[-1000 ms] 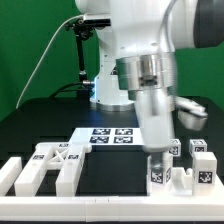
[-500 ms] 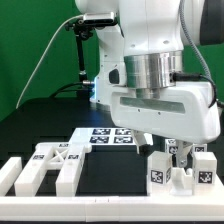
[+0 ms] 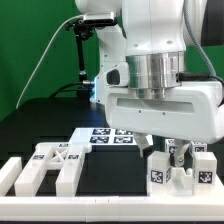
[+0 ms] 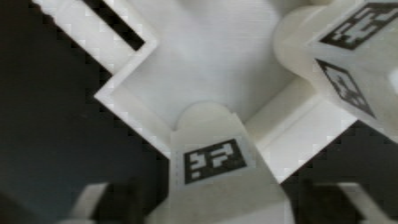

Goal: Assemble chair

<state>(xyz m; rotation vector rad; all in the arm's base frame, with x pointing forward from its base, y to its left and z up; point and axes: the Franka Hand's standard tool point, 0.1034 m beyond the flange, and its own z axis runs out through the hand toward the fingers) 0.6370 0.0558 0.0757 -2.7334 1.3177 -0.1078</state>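
The arm (image 3: 150,40) has swung round over the chair parts (image 3: 160,175), jaws open astride a tagged bar (image 4: 217,160).

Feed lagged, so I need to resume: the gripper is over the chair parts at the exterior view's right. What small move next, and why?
Probably stay at this height and close. The wrist view shows a tagged chair part centred between the fingers of the gripper, which look open. The exterior view puts the gripper down at that cluster.
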